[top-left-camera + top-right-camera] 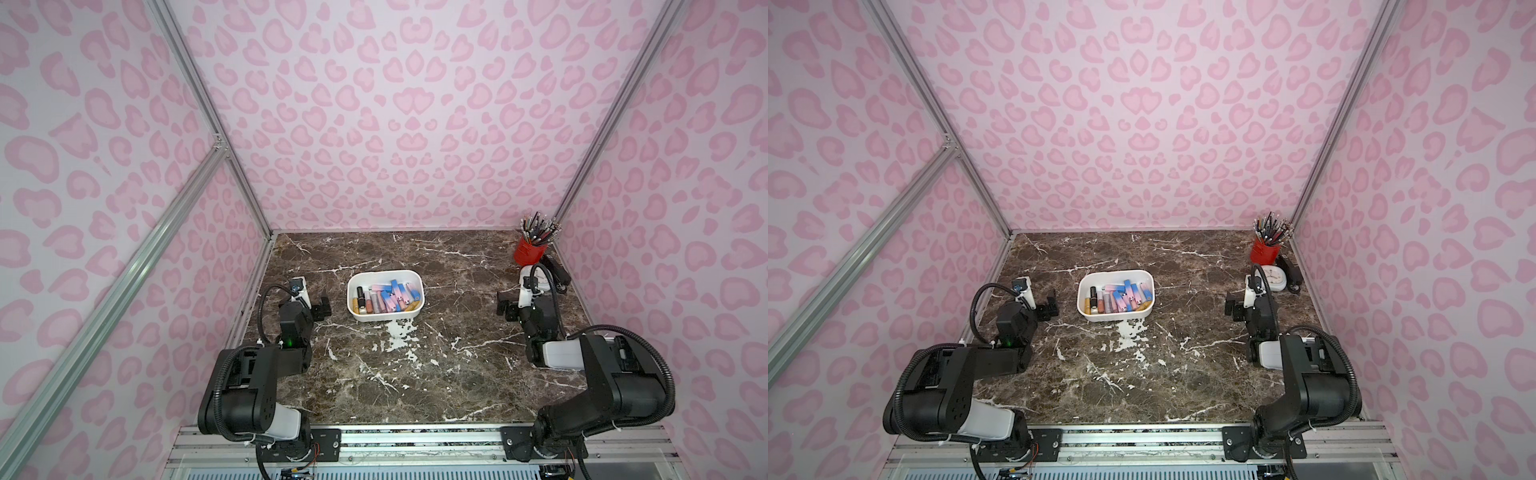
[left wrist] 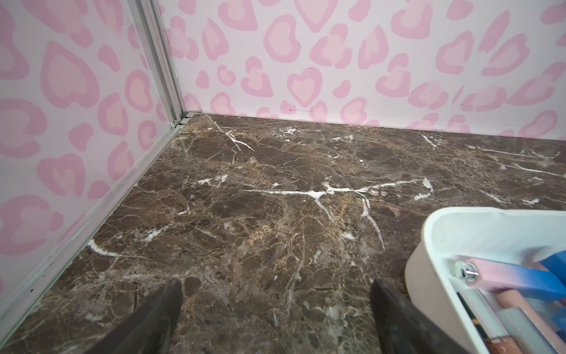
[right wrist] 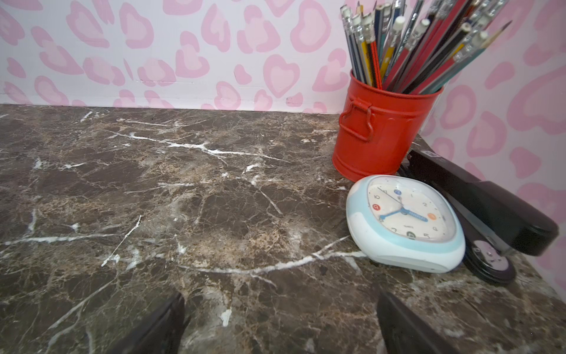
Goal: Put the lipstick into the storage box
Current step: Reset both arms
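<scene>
Work looks finished: my left gripper (image 1: 323, 306) rests wide open and empty beside the storage box (image 1: 386, 317), where the lipsticks (image 1: 384, 300) lie piled. None shows loose on the table (image 1: 415, 374). My right gripper (image 1: 505, 306) stands equally wide, holding nothing.

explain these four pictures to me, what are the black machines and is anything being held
The black machines are a left arm and a right arm of one robot, mounted at the near edge of a marble table. Two pictures look down from above, almost the same view. The other two come from cameras on each arm's wrist, looking past its pincer, the tool. The left tool and right tool are both open and hold nothing. In the middle sits a white box with lipsticks lying inside; I see none loose on the table. In the far right corner are a red cup of pencils, a clock and a black stapler.
</scene>
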Action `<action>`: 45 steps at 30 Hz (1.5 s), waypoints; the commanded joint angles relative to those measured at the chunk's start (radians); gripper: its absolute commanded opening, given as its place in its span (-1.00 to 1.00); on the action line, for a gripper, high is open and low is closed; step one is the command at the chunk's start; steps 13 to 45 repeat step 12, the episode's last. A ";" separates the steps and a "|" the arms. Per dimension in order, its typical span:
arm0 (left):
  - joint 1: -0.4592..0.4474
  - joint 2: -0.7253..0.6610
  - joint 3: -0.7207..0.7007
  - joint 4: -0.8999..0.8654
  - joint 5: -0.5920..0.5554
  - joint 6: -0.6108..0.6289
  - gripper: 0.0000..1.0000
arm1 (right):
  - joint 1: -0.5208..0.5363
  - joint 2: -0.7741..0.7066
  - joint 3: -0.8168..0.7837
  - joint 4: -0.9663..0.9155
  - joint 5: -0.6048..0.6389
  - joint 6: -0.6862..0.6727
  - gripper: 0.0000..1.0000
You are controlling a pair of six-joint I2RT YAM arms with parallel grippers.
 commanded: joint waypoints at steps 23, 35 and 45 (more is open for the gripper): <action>0.004 0.003 0.012 0.003 0.009 0.013 0.95 | 0.016 0.004 0.012 0.006 0.120 0.026 0.99; 0.004 0.003 0.012 0.003 0.009 0.013 0.95 | 0.016 0.004 0.012 0.006 0.120 0.026 0.99; 0.004 0.003 0.012 0.003 0.009 0.013 0.95 | 0.016 0.004 0.012 0.006 0.120 0.026 0.99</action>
